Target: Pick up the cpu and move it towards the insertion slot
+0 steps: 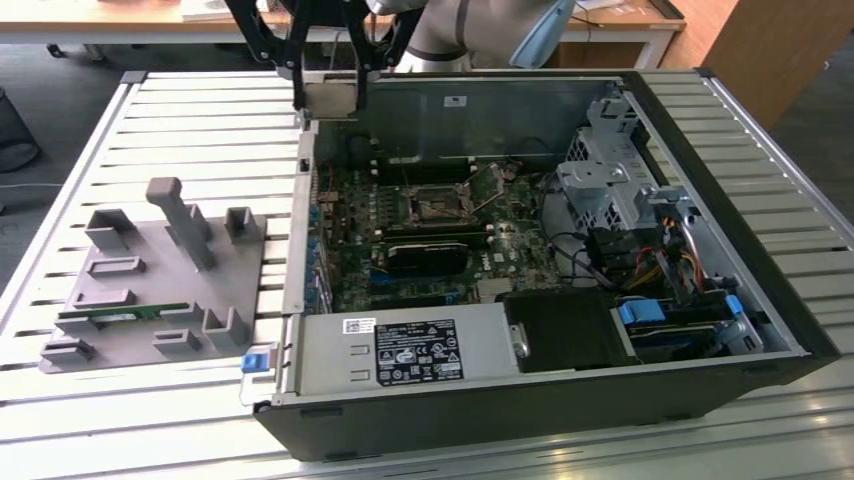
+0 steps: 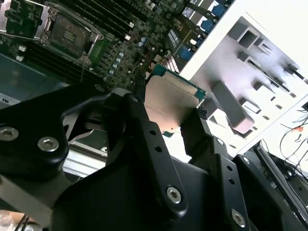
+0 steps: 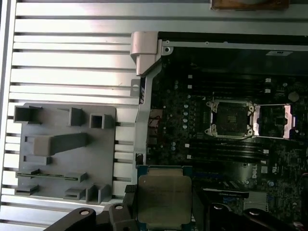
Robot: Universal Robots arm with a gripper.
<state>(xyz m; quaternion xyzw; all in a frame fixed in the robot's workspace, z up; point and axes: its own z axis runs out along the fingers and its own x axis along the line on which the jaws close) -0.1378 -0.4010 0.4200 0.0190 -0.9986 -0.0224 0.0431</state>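
The tool grips the cpu by two opposite edges, held above the open computer case's rim; both wrist views show its silvery top, the exterior view too. The arm reaches down from above, well apart from the insertion slot

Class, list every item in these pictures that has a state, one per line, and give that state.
gripper: shut on the cpu, raised above the case edge.
cpu: held off the surfaces, metal top showing.
insertion slot: open, frame lid swung aside, nothing in it.
computer case: lying on its side, side panel off.
grey tray: on the table, green memory stick lying in one recess.
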